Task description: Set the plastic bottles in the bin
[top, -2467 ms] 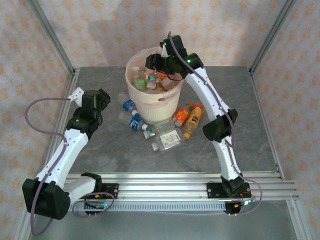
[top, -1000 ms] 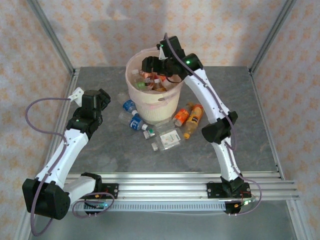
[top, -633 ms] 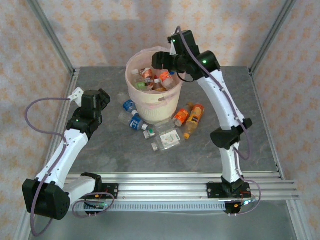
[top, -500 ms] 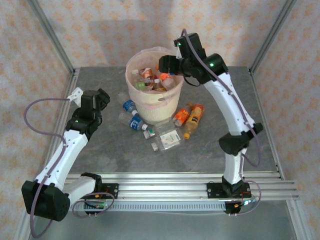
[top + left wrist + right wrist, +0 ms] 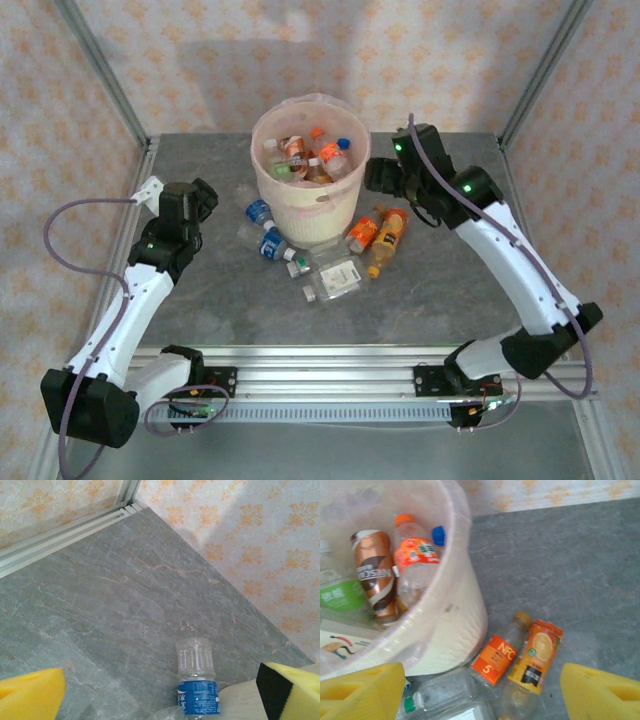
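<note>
The cream bin (image 5: 318, 212) with its pink liner stands mid-table and holds several bottles (image 5: 312, 155); the right wrist view shows an orange-labelled one (image 5: 415, 555) and a brown one (image 5: 372, 572) inside. On the table lie two blue-labelled bottles (image 5: 258, 212) (image 5: 270, 245), clear ones (image 5: 335, 275), an orange NFC bottle (image 5: 365, 232) (image 5: 501, 657) and an orange juice bottle (image 5: 388, 240) (image 5: 536, 662). My right gripper (image 5: 372, 176) (image 5: 480, 700) hangs open beside the bin, above the orange bottles. My left gripper (image 5: 205, 193) (image 5: 160, 700) is open, facing a blue-labelled bottle (image 5: 197, 680).
The bin wall (image 5: 455, 625) rises close to the left of my right gripper. A clear green-capped bottle (image 5: 437, 695) lies at its foot. Metal frame rails (image 5: 130, 200) edge the table, with patterned walls behind. Bare grey tabletop (image 5: 470, 290) lies to the right.
My right arm has pulled out from over the bin and swung right and down, beside the bin. The left arm has hardly moved.
</note>
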Action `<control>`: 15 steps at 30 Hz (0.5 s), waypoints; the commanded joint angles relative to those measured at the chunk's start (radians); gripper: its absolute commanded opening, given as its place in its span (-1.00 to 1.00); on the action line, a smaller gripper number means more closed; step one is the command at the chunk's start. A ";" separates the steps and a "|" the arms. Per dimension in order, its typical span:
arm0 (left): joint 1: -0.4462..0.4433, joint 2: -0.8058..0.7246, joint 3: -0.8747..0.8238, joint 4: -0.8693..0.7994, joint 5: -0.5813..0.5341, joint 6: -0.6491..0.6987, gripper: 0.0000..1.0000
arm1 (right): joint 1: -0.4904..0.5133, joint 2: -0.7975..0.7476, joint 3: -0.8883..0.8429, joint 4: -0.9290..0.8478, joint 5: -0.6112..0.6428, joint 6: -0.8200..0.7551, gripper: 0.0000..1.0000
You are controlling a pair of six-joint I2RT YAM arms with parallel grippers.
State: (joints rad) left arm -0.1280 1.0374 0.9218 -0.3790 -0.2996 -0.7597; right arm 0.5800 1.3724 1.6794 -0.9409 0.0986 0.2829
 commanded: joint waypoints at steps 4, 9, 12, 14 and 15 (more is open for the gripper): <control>0.011 -0.013 0.010 -0.021 -0.040 -0.007 1.00 | -0.098 -0.096 -0.181 0.034 0.041 0.101 0.65; 0.011 -0.004 0.011 -0.020 -0.037 -0.012 1.00 | -0.212 -0.109 -0.318 0.107 -0.099 0.144 0.65; 0.010 -0.003 0.012 -0.021 -0.039 -0.012 1.00 | -0.255 -0.070 -0.351 0.129 -0.159 0.157 0.65; 0.011 -0.004 0.010 -0.023 -0.040 -0.013 1.00 | -0.270 -0.030 -0.365 0.144 -0.192 0.161 0.65; 0.010 -0.004 0.011 -0.024 -0.042 -0.012 1.00 | -0.276 -0.012 -0.370 0.154 -0.207 0.162 0.65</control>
State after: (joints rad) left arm -0.1280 1.0367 0.9218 -0.3790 -0.2996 -0.7620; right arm 0.3187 1.3174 1.3315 -0.8471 -0.0319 0.4171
